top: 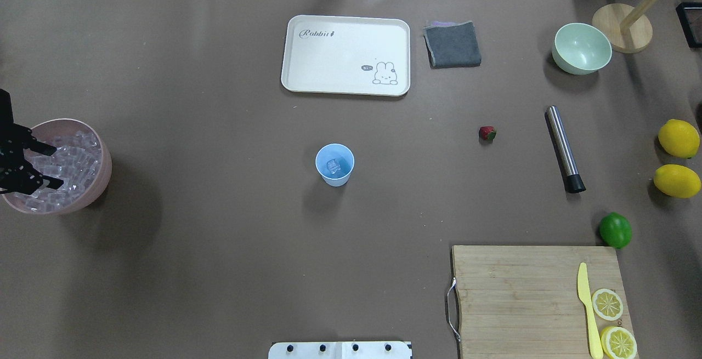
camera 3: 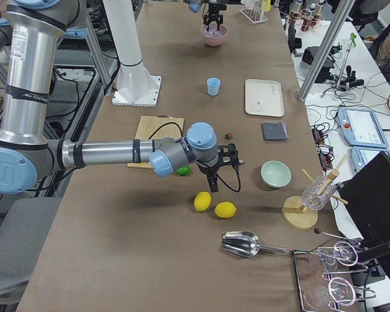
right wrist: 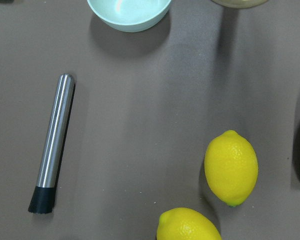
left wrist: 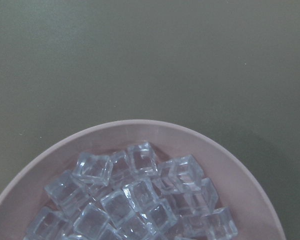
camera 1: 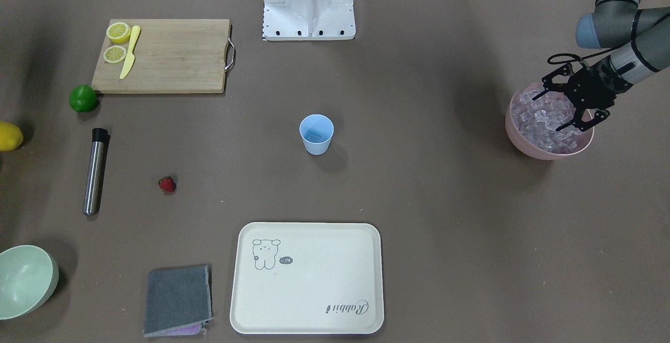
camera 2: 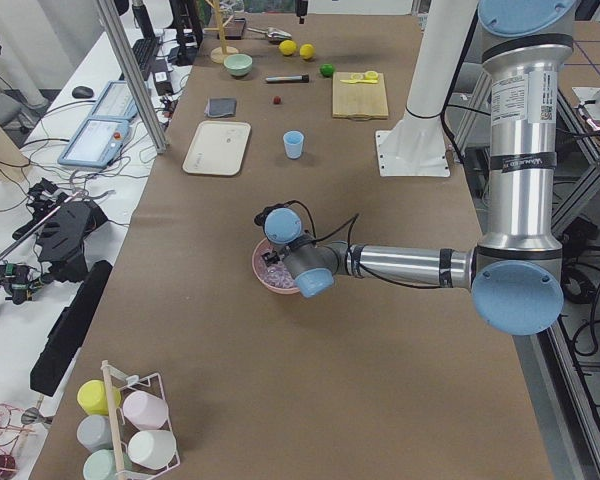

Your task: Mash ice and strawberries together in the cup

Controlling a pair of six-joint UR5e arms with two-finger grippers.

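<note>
Brown table cover, lab benches at the sides. Blue cup (top: pixel 335 177) stands upright mid-table, clear of everything else, with one ice cube (top: pixel 333 166) in the bottom. The rest of the ice (left wrist: pixel 135 200) is heaped in the pink bowl (camera 1: pixel 544 152) at the table's left end.

Left gripper (camera 1: pixel 547 113) is right over that bowl with its jaws spread wide and fingertips down at ice level. It has hold of nothing that I can see.

Strawberry (top: pixel 487 133) lies on the table on the robot's right, between the cup and the metal rod (top: pixel 564 148), apart from both. The rod lies flat, black tip toward the robot.

Right gripper (camera 3: pixel 216 173) shows in the right side view, up above the table near the lime (camera 1: pixel 83 98) and two lemons (right wrist: pixel 231 167). It is open.

Also there:
- tray (camera 1: pixel 309 322)
- grey cloth (camera 1: pixel 178 300)
- green bowl (camera 1: pixel 23 280)
- cutting board (camera 1: pixel 172 55) with lemon halves (camera 1: pixel 118 32) and a yellow knife (camera 1: pixel 130 52)
</note>
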